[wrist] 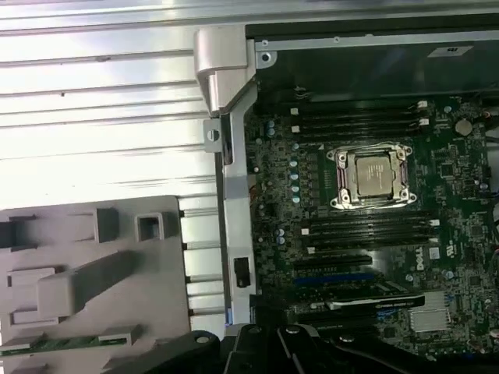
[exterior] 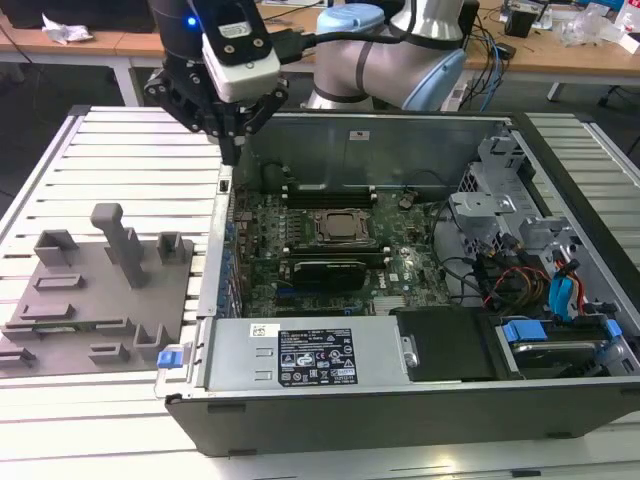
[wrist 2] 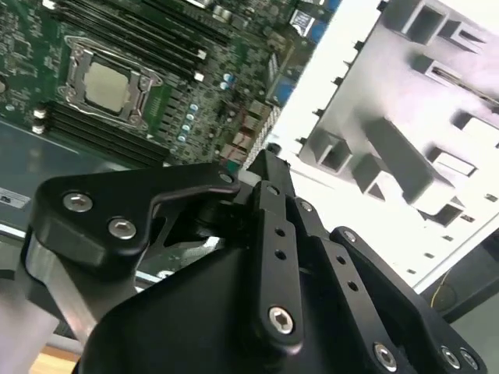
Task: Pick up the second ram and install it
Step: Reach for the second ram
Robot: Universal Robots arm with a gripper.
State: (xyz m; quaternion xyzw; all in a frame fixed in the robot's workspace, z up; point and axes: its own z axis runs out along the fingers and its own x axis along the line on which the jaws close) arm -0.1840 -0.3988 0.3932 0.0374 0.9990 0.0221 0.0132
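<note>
Black finger links of the gripper [wrist 2: 269, 164] crowd the second wrist view. The two fingers are drawn together to a single tip with nothing between them. The exterior view reads the same way: a closed, empty V. There the gripper hangs over the upright side wall of the open computer case [exterior: 420, 130], on the side toward the exterior view's left, just above the wall's top edge.

The second ram [wrist: 66, 344] is outside the case. In the first wrist view it shows as a thin green strip resting in a low holder at the edge of the grey fixture tray [exterior: 100, 290], which sits on the table beside the case.

From the gripper the stick lies away from the case, toward the exterior view's left and nearer that camera, well apart from the fingertips. Its long axis runs crosswise to the case's side wall. That puts it parallel to the black memory slots [wrist: 359, 117] flanking the processor socket [wrist: 373, 175] on the motherboard [wrist: 273, 179].

Judging from this, the stick already shares the slots' heading, and it is not yet picked up.
</note>
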